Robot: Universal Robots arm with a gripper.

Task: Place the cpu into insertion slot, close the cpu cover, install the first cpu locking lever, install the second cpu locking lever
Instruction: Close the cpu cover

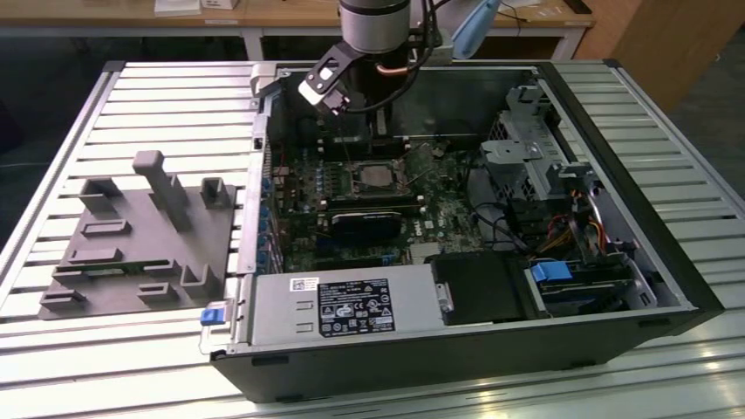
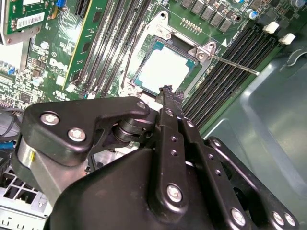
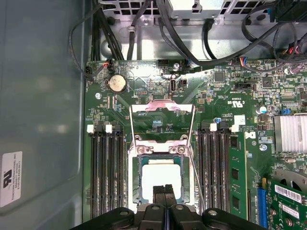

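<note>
Squarely seated, the cpu [image 3: 162,178] lies flat in the insertion slot [image 3: 137,191], its pale metal top facing up and the dark rim of the socket showing on all sides. In the exterior view the cpu [image 1: 375,175] sits toward the far middle of the green motherboard [image 1: 454,209], directly below the arm.

The cpu cover [image 3: 162,106] is swung open, hinged back off the socket. The green board shows through its square window, so the chip is uncovered. One thin locking lever [image 2: 235,64] is unlatched and slants out from the socket's corner over the neighbouring memory slots [image 2: 225,72]. In the first wrist view the same lever [image 3: 195,177] runs alongside the socket.

The gripper [image 3: 165,192] hangs over one edge of the chip with its two black fingers pressed together and nothing between them. In the second wrist view the gripper [image 2: 167,92] tapers to a single tip just at the chip's border; whether it touches the metal I cannot tell.

Long black memory slots [image 3: 106,172] flank the socket on both sides, and a round coin cell [image 3: 117,84] sits beyond the open cover.

The motherboard lies in an open computer case [image 1: 466,367], with a grey power supply [image 1: 279,310] along its near edge. To the exterior view's left of the case, a grey fixture [image 1: 140,236] rests on the slatted table [image 1: 174,96].
</note>
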